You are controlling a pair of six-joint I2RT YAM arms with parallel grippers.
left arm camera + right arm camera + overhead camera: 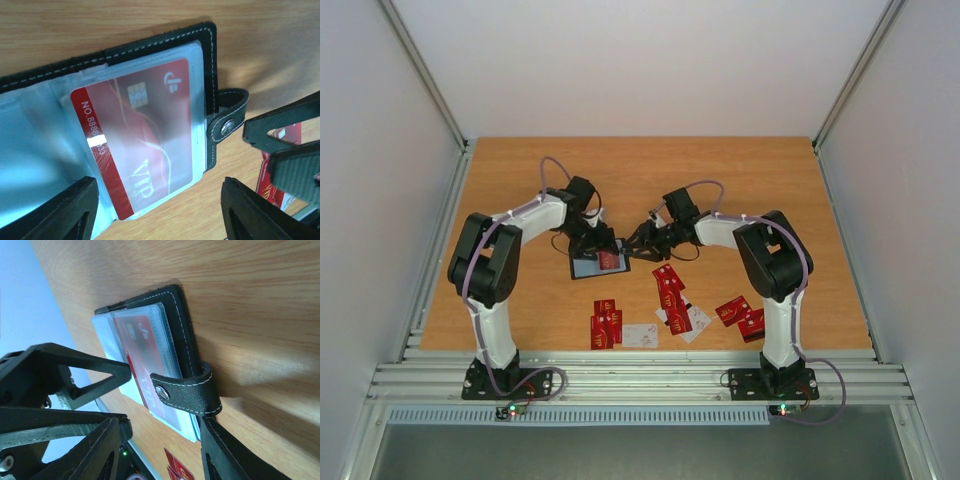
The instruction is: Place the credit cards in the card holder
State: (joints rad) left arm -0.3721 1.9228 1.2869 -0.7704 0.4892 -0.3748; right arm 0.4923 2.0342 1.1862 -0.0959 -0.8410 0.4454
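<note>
Card holder (pixel 586 268) lies open, a red card (pixel 140 145) in its sleeve; left gripper (pixel 160 190) spread wide above it, right gripper (pixel 162 430) open at its snap tab (pixel 187 390); loose credit cards (pixel 670 285) just beside, bare table (pixel 720 170) beyond its far edge

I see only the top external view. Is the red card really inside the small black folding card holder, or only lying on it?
Observer: In the left wrist view, the red VIP card lies under a clear plastic sleeve of the black stitched card holder.
Operator: Is the snap tab fastened?
Observer: No. The right wrist view shows the black snap tab curled free, its metal stud bare.
Operator: Do the grippers hold something?
Observer: No. The left gripper and the right gripper both stand open.
</note>
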